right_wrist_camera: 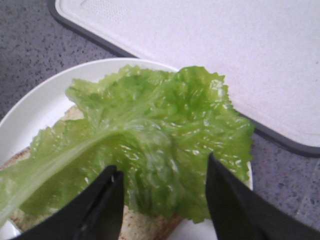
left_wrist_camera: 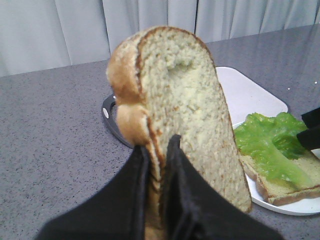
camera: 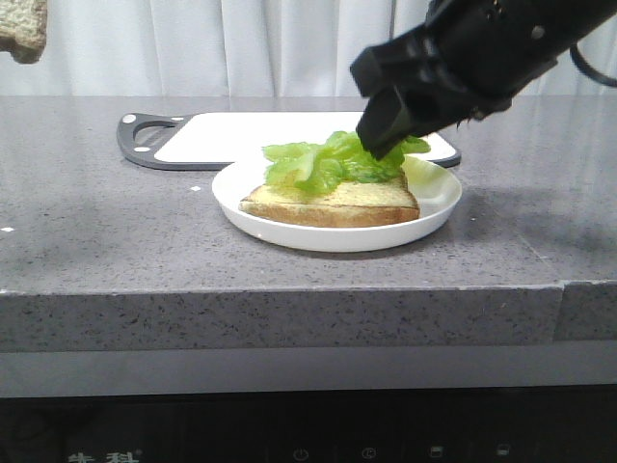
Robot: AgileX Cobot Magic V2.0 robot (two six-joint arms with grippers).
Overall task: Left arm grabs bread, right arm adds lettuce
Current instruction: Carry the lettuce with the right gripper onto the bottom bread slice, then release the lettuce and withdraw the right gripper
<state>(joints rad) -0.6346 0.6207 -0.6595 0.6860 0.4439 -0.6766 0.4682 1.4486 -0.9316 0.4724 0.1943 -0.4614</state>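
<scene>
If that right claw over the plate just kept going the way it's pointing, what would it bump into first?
Most likely the lettuce. The right gripper is open with the leaf directly ahead between its fingers; below that lie the bread slice on the plate and the white plate. How close it is to the leaf is unclear.

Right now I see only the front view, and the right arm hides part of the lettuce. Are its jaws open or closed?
Observer: Open. In the right wrist view the jaws of the right gripper stand apart, and the lettuce lies between them on the lower slice.
Operator: And the scrap of bread in my top left corner?
Observer: The left wrist view shows the left gripper shut on the bread, holding it upright by its lower edge.
Operator: Is it the dented slice?
Observer: Yes, a small curved dent shows near its rounded end.
</scene>
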